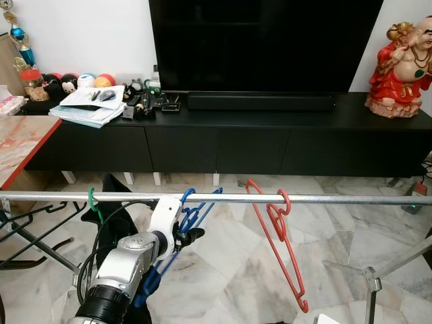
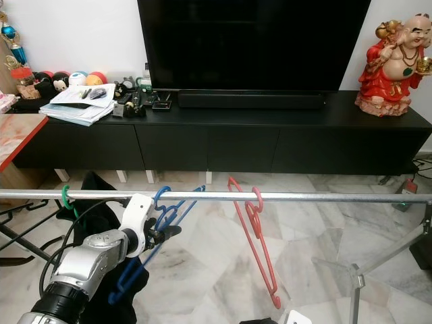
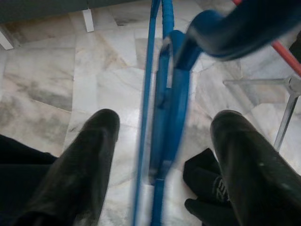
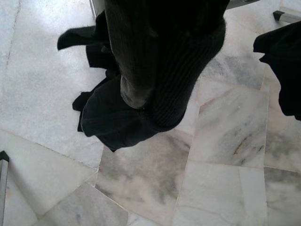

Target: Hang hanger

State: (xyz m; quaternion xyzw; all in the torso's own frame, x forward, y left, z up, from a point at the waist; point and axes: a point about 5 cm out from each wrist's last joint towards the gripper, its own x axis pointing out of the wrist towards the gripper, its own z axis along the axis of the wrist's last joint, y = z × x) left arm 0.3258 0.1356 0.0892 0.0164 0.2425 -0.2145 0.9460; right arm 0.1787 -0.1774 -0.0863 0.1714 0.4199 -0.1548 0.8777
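A blue hanger [image 1: 191, 214] hangs by its hook on the metal rail [image 1: 337, 199], tilted toward me. My left gripper [image 1: 192, 236] is raised just under the rail and stands open, with the blue hanger [image 3: 162, 108] between its fingers [image 3: 94, 155], which do not press on it. A red hanger [image 1: 280, 236] hangs on the rail to the right. A green-hooked hanger [image 1: 92, 201] carrying a black garment [image 1: 111, 216] hangs to the left. My right arm hangs idle; its wrist view looks down on black knitted cloth [image 4: 178, 56] over the marble floor.
A black TV cabinet [image 1: 270, 145] with a large TV [image 1: 263, 44] stands behind the rail. A red statue [image 1: 401, 67] sits at its right end, papers [image 1: 88, 104] and small items at its left. A rack leg [image 1: 370, 290] stands at the right, a marble-topped table [image 1: 20, 138] at the left.
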